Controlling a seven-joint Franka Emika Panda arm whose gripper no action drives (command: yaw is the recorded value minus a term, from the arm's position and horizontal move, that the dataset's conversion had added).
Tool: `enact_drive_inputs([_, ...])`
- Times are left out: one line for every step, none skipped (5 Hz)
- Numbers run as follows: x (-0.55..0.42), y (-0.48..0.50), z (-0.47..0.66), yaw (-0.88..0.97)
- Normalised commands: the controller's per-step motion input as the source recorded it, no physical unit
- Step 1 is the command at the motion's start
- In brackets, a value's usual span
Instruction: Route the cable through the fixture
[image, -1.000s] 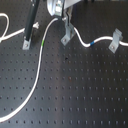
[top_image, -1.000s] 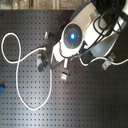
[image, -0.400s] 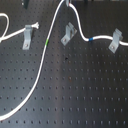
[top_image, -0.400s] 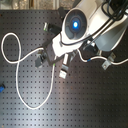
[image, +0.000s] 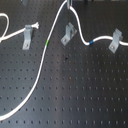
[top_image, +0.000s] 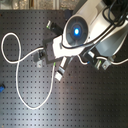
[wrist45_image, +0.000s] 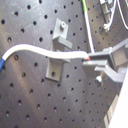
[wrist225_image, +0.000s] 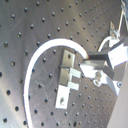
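gripper (wrist45_image: 92, 64) clamped on the cable (wrist45_image: 45, 51), which is held up in the air clear of the fixture (wrist45_image: 57, 55); not yet seated, routing unfinished.

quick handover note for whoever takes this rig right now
Gripper: shut on the cable, holding it just over the fixture in the first wrist view.
Cable: in the first exterior view it runs up past the middle fixture, then right to another clip; the green band lies left of the fixture.
Done: cable grasped and brought to the fixture.
Left: seat it in the fixture, release.
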Motion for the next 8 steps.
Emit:
enact_drive_inputs([0.058,0.011,0.05,0.17])
enact_drive_inputs([-0.039,0.12,0.39,-0.05])
enact_drive_inputs([0.021,0.003,0.0,0.0])
enact_drive_inputs([0.042,0.208,0.27,0.25])
enact_drive_inputs([0.0,0.0,0.0,0.02])
enact_drive_inputs([-0.003,0.113,0.42,0.1])
enact_drive_inputs([0.0,0.0,0.0,0.08])
enact_drive_inputs([0.045,0.116,0.26,0.31])
